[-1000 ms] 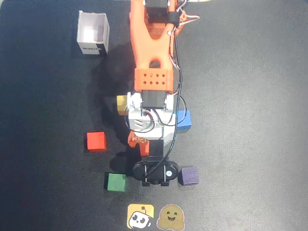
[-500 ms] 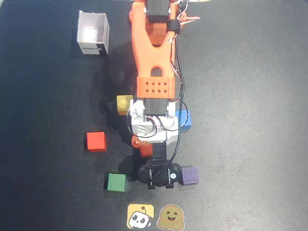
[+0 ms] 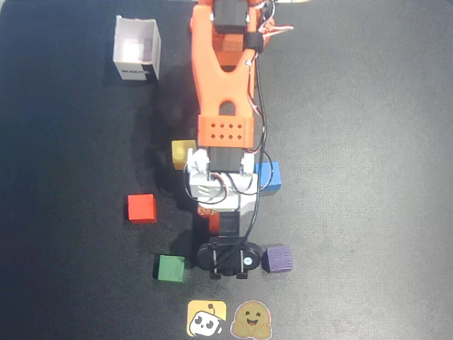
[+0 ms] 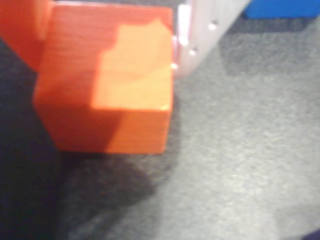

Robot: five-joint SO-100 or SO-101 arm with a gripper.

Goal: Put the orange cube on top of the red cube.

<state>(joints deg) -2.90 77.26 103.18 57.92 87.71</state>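
Overhead view. Dark grey mat [image 3: 368, 106], finely textured. Orange arm [image 3: 223, 71] reaches from the top edge down the middle, ending in a white and black wrist unit. Gripper [image 3: 214, 221] sits under that unit; only a sliver of orange cube [image 3: 214, 222] shows beneath it, below the white part and above the black camera housing. Red cube [image 3: 141, 208]: deep red, plain, flat on the mat, left of the gripper and apart from it. Yellow cube [image 3: 182, 152] lies partly tucked under the arm's left side. Blue cube [image 3: 270, 176] lies against the arm's right side. Green cube [image 3: 171, 268] rests lower left, purple cube [image 3: 277, 258] lower right, one on each side of the camera housing. White open box [image 3: 136, 48] stands at upper left, well apart from the cubes. Two stickers [image 3: 226, 319] lie at the bottom edge.

Wrist view. Orange cube [image 4: 107, 85] fills the upper left: lighter and yellower than the red one, plain faces, faint horizontal ridges, top face half in shadow and half lit. An orange finger [image 4: 22, 30] presses its left side; a pale finger [image 4: 197, 35] meets its right side. The jaws are closed narrowly upon the cube. Whether the cube rests on the mat or hangs just above cannot be told; a dark shadow lies beneath it. A blue cube corner [image 4: 280, 7] shows at top right.
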